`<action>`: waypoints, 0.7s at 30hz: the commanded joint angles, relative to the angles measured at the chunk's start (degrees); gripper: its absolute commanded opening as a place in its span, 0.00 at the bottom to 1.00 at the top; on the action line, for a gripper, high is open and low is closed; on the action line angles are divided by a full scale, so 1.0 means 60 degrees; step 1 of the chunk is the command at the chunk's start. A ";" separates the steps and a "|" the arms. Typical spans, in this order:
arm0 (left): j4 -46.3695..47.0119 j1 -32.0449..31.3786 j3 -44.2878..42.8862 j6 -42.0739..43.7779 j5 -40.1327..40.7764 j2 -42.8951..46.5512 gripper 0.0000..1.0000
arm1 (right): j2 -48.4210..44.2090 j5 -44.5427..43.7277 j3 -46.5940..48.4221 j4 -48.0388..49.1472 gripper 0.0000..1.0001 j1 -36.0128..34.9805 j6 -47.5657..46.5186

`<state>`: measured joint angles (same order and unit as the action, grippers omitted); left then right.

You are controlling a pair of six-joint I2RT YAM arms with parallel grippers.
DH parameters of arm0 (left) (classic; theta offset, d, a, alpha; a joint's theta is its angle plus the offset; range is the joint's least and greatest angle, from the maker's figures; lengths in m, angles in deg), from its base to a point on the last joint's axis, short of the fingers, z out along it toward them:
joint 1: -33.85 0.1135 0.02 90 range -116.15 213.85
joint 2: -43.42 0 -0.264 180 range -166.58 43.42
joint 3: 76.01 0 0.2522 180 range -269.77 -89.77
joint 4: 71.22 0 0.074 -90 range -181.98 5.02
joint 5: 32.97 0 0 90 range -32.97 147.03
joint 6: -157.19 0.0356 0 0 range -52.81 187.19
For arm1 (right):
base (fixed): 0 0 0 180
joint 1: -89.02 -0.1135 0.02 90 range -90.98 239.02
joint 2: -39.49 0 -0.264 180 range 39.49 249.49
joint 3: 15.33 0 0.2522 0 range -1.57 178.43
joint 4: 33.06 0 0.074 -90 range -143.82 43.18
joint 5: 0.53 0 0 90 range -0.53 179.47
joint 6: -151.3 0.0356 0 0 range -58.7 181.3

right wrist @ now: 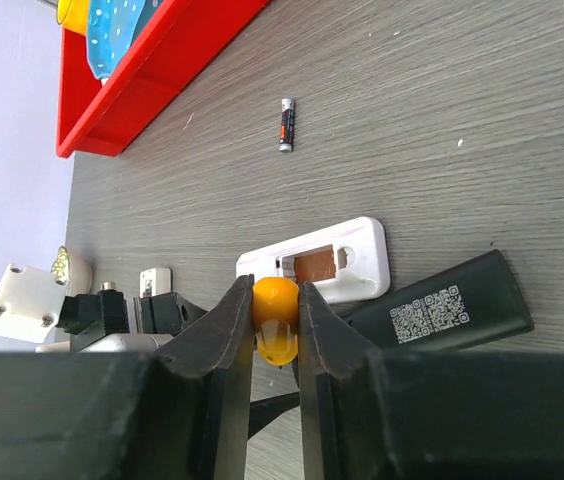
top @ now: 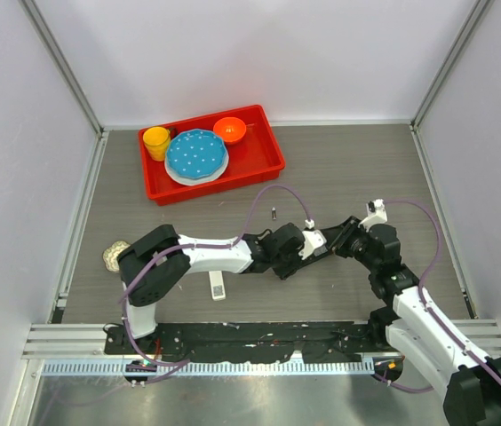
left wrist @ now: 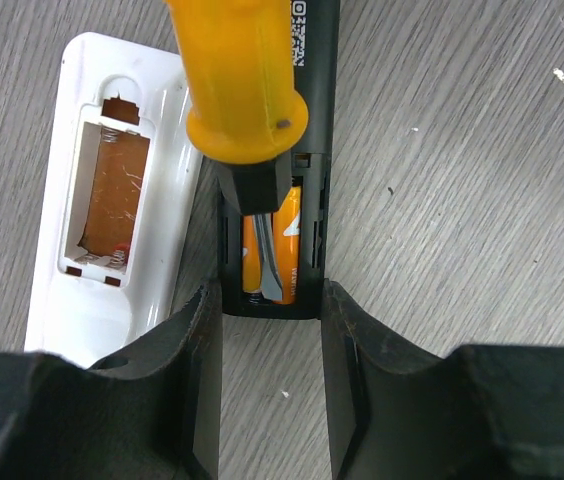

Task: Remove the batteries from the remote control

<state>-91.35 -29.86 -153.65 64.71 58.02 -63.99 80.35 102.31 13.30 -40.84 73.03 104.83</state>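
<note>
Batteries [left wrist: 290,230] in the black remote [left wrist: 320,110] the left gripper [left wrist: 270,300] clamps risk gouging — the screwdriver [left wrist: 237,70] the right gripper [right wrist: 275,295] clenches could slip toward six o'clock.

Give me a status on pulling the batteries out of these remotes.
Done: the white remote's bay is empty, and one battery lies loose on the table. In hand: the left gripper clamps the black remote while the right gripper, shut on the screwdriver, works its tip among the orange batteries. Left: those orange batteries sit in the black remote and need levering out.
</note>
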 commanded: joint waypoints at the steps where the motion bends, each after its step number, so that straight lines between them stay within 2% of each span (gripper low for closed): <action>1: -0.0315 -0.0003 0.0289 0.0047 -0.0136 -0.0086 0.00 | -0.0116 0.0995 0.0114 0.0893 0.01 -0.0118 0.0772; 13: -0.0315 0.0012 0.0290 0.0033 -0.0136 -0.0027 0.00 | -0.0015 -0.1289 0.0275 -0.0176 0.01 -0.0118 -0.0941; 21: -0.0344 0.0012 0.0246 0.0062 -0.0136 -0.0071 0.00 | 0.0441 -0.1583 0.0304 -0.0219 0.01 -0.0118 -0.1249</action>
<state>-90.98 -29.79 -153.30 64.71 57.87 -63.77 82.76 95.34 13.30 -42.53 72.51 100.09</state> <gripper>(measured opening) 0.388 0.246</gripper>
